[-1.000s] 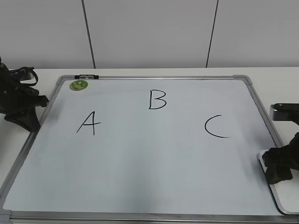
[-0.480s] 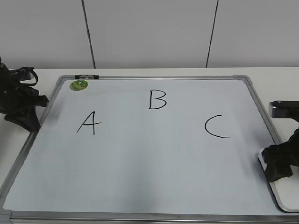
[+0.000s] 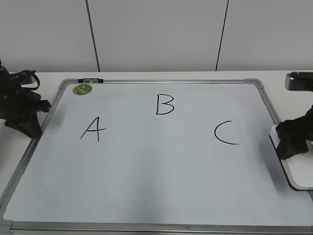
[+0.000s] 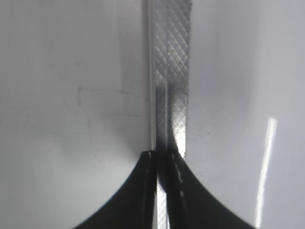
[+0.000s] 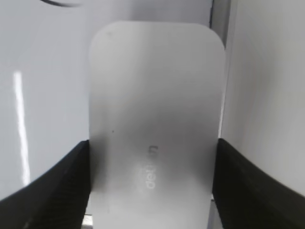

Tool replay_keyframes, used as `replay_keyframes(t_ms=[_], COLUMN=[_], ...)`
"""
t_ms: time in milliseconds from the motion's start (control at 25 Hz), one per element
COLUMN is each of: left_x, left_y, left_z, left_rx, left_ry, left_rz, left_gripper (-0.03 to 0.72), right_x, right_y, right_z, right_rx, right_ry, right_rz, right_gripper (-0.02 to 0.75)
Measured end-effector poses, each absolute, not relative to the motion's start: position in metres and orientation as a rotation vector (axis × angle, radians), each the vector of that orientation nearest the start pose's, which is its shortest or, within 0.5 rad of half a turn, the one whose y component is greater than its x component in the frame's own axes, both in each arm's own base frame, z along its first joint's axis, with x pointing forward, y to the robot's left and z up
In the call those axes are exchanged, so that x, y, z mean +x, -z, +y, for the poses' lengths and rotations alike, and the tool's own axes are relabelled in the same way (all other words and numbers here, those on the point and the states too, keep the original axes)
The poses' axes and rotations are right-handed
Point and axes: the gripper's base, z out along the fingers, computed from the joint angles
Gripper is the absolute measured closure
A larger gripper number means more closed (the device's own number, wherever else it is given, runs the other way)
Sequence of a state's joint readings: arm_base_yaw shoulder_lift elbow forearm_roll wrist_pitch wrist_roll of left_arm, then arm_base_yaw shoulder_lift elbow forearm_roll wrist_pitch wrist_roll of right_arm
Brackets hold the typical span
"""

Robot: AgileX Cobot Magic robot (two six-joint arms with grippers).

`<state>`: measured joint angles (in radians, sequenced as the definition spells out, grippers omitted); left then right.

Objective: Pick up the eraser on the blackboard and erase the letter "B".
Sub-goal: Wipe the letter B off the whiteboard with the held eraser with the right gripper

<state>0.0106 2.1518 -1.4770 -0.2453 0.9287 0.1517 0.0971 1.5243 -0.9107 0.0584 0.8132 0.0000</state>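
The blackboard [image 3: 156, 166] is a large white board with a silver frame, lying flat. The letter "B" [image 3: 165, 104] is drawn in black at its top middle. My right gripper [image 3: 292, 142] is shut on the eraser [image 3: 298, 174], a white rounded block, and holds it over the board's right edge, right of the "C" [image 3: 226, 133]. In the right wrist view the eraser [image 5: 155, 109] fills the space between the fingers of my right gripper [image 5: 151, 148]. My left gripper [image 3: 27, 125] is shut and empty at the board's left frame; it also shows in the left wrist view [image 4: 163, 155].
A black "A" [image 3: 93, 129] is at the board's left. A green round sticker [image 3: 82, 89] sits at the top left corner. The silver frame strip [image 4: 171, 57] runs under the left gripper. A white wall stands behind the table.
My right gripper has moved away from the near edge along the board's right side, carrying the eraser with it. The left arm has not moved.
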Motion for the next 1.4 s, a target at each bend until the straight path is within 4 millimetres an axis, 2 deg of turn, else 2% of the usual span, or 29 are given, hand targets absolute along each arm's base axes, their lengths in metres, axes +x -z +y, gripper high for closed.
replay_keyframes(t_ms=[80,360,560,920,1160,1400], left_x=[0.414,0.414,0.414,0.414,0.414,0.414], left_y=[-0.128,-0.128,-0.128,-0.128,-0.128,-0.128], left_z=[-0.013,-0.013,-0.013,-0.013,-0.013,-0.013], left_rx=[-0.001,-0.001,-0.002,-0.003,-0.003,-0.003], left_ry=[0.299,0.299,0.300,0.302,0.302,0.302], left_rz=[3.057,3.057,3.057,3.056,3.056,3.056], left_gripper=[0.671,0.670,0.670,0.669,0.668,0.668], right_x=[0.276,0.293,0.316,0.374,0.411,0.442], right_y=[-0.223,-0.271,-0.286,-0.282,-0.262,-0.231], right_z=[0.035,0.077,0.097,0.119,0.149,0.176], right_rx=[-0.115,-0.318,-0.381,-0.406,-0.464,-0.492], right_ry=[-0.090,-0.129,-0.145,-0.159,-0.173,-0.182], right_rz=[2.905,2.796,2.806,2.877,2.880,2.875], right_gripper=[0.197,0.197,0.197,0.197,0.197,0.197])
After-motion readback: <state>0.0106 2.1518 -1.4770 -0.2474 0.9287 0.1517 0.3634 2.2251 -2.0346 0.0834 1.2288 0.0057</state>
